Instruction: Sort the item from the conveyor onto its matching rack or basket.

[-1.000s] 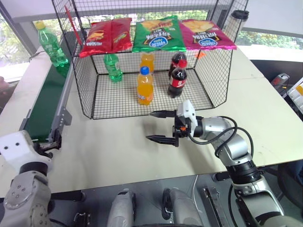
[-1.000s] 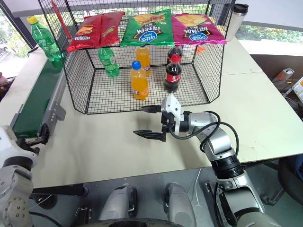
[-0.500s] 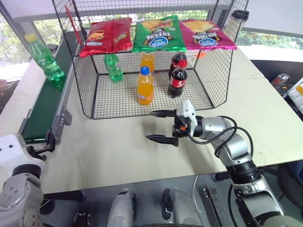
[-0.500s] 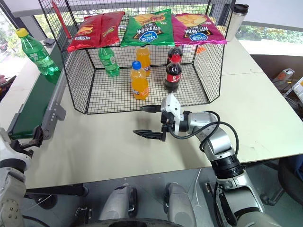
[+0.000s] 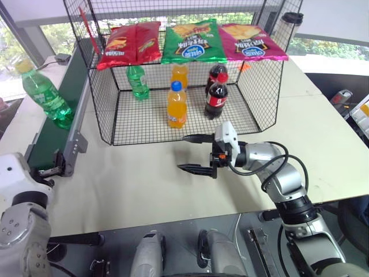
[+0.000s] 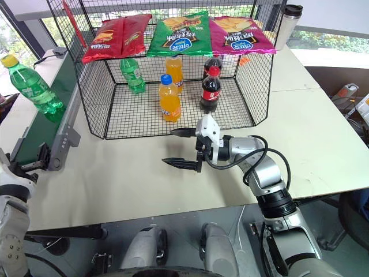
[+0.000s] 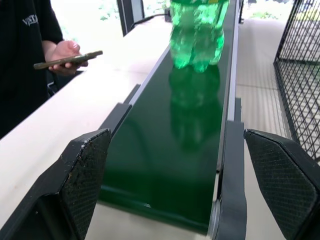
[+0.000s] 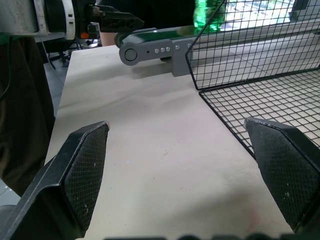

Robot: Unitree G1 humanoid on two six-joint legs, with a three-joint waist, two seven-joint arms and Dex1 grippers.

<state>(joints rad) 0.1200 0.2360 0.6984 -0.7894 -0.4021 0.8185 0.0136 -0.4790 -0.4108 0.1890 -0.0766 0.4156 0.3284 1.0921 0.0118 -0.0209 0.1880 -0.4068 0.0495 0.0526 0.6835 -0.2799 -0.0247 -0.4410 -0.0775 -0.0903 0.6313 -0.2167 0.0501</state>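
Bottle (image 5: 42,91) rides conveyor (image 5: 55,130) nearer than a second ago, now upright mid-belt, closing on left claw (image 7: 182,187), which waits wide at belt end; pickup looks imminent. Right claw (image 5: 196,153) unmoved, wide, over desk (image 5: 150,184) before cage (image 5: 104,115). Cage holds chip bags, green-cap bottle, two orange sodas, two colas.

Clear green bottle (image 5: 45,93) showing yellow cap, green label, standing on dark green belt (image 5: 51,134) with grey rails. Black wire-mesh cage (image 5: 109,109) carrying red, green, magenta chip bags. Inside cage: orange bottle (image 5: 176,105) wearing blue cap; dark cola bottle (image 5: 215,98) wearing red cap. Table (image 5: 144,179) showing beige.
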